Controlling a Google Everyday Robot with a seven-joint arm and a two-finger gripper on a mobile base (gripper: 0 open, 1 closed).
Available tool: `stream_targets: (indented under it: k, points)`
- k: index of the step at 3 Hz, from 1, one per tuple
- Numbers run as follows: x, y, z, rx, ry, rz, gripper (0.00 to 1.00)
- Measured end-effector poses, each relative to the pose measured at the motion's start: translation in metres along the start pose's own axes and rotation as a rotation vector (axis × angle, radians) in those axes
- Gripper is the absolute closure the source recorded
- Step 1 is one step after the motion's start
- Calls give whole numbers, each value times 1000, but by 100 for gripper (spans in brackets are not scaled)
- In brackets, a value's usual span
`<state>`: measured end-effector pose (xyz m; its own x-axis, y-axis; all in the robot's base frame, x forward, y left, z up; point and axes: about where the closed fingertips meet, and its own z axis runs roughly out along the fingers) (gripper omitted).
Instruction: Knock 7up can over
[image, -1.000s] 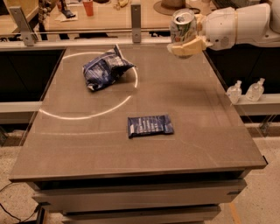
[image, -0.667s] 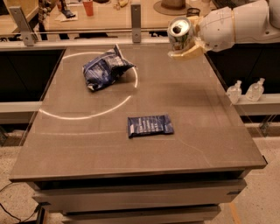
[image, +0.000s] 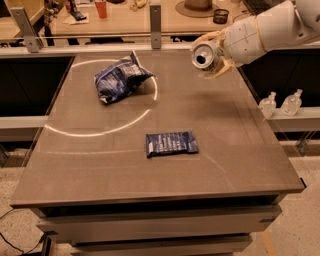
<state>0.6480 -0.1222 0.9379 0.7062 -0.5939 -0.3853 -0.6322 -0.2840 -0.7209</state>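
A wide table (image: 240, 165) with a dull grey-brown top fills the room's middle, and a thin white arc (image: 100, 131) is drawn on the left half of the table. Over the far right corner of the table, the gripper (image: 212, 55) holds the can (image: 204, 54), with its tan fingers closed around the body.

The can is tilted hard, and its shiny round metal top with the dark opening faces the front of the table. It seems to be lifted a little above the table and not lying on it. So the task looks to be about half done: the can is off its upright position, but it does not rest on its side on the table yet, and the gripper has not let it go.

A crumpled dark blue bag (image: 119, 79) of glossy foil lies on the far left part of the table. A flat rectangular one (image: 171, 143) lies near the table's centre.
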Motion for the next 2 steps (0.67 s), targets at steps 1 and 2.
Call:
stream_targets:
  k: [1, 2]
  points:
    - [9, 7, 2, -68, 68, -156, 100]
    - [13, 15, 2, -151, 113, -280, 100]
